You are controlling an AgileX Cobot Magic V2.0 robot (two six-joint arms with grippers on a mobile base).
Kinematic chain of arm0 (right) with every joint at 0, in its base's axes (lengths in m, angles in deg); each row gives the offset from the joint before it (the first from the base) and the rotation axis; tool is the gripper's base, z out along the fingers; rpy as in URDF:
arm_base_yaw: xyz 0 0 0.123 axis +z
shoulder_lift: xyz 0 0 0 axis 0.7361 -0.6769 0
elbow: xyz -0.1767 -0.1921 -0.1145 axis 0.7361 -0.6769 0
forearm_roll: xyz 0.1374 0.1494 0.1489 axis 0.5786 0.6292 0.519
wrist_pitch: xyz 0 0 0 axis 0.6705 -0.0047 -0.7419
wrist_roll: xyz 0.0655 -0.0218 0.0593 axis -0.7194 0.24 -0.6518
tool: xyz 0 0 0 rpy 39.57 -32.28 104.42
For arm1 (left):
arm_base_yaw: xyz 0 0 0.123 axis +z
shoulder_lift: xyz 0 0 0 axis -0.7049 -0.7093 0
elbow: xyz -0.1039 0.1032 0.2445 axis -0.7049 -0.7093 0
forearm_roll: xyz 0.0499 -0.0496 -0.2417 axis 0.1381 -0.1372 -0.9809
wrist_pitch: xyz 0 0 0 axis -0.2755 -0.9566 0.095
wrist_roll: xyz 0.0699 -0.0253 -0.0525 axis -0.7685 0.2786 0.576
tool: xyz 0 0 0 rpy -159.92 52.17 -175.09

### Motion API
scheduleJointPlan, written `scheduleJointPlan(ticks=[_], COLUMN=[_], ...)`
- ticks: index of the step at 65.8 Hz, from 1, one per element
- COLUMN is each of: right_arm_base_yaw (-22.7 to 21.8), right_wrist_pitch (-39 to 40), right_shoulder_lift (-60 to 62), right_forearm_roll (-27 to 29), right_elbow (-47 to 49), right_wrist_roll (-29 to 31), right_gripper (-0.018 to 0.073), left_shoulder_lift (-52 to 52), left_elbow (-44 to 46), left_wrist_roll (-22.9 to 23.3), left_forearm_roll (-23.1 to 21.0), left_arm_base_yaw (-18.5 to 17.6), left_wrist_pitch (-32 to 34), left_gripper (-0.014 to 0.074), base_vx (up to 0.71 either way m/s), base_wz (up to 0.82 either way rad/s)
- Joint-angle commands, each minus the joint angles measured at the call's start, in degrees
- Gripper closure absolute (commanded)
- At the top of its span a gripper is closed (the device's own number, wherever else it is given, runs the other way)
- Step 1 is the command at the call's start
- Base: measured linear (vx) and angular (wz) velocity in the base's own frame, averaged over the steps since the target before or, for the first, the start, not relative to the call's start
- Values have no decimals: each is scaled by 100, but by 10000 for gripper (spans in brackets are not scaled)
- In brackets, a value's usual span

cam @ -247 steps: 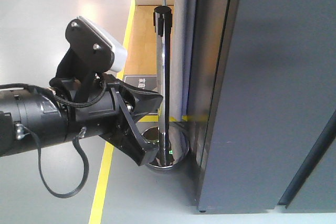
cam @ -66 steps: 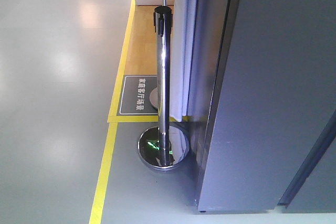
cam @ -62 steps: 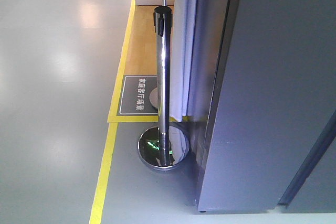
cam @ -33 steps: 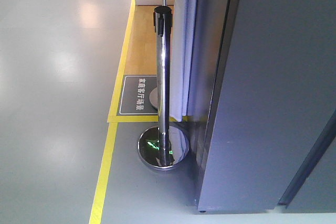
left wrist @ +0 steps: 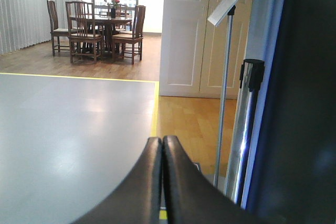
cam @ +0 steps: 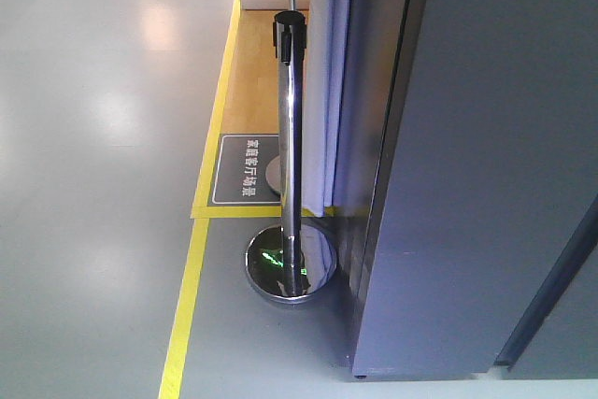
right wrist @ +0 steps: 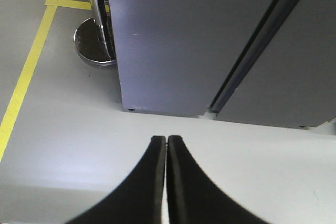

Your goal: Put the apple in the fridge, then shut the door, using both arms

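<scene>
The fridge (cam: 467, 184) fills the right of the front view as a tall dark grey block; none of its white interior shows. In the right wrist view the fridge (right wrist: 178, 40) shows two grey faces split by a thin dark seam, and I cannot tell which face is the door. The apple is out of view. My left gripper (left wrist: 161, 140) is shut with nothing in it, pointing along the floor beside the fridge's dark side (left wrist: 310, 103). My right gripper (right wrist: 166, 139) is also shut and empty, hanging in front of the fridge's foot.
A chrome barrier post (cam: 290, 137) on a round base (cam: 290, 270) stands close to the fridge's left corner, beside a white curtain (cam: 322, 81). Yellow floor tape (cam: 184, 315) and a floor sign (cam: 245, 170) lie left. Far off are a sign stand (left wrist: 229, 3) and dining chairs (left wrist: 84, 30).
The black left arm that filled the left of the front view 3.8 s ago has left that view. Over the last second nothing has moved.
</scene>
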Motion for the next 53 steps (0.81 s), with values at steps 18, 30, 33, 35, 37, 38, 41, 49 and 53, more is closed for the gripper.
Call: scheduleJointPlan(ticks=[18,30,33,35,37,38,41,49,53], right_arm_base_yaw=[19,19,19,19,19,19,19,19,19], right_wrist_pitch=[192,192,192,192,192,192,192,192,192], right_shoulder_lift=[-58,-58,-58,-58,-58,-58,-58,-58,-58], right_forearm_roll=[-147,-147,-147,-147,-147,-147,-147,-147,-147], right_elbow=[136,136,136,136,136,136,136,136,136], right_wrist_roll=[18,18,18,18,18,18,18,18,18], right_gripper=[561,561,561,561,561,561,561,561,561], left_shoulder_lift=[99,99,99,99,99,99,94,94,94], left_elbow=[-166,-166,-166,-166,-166,-166,-166,-166,-166], left_wrist_roll=[-58,-58,-58,-58,-58,-58,-58,-58,-58], left_forearm_roll=[-40,-40,-40,-40,-40,-40,-40,-40,-40], left_arm_base_yaw=[-3,-3,-3,-3,-3,-3,-2,-2,-2], left_wrist_pitch=[606,606,606,606,606,606,606,606,606], left_gripper=[602,602,602,602,602,602,602,602,602], base_vx=[0,0,0,0,0,0,0,0,0], base_wz=[0,0,0,0,0,0,0,0,0])
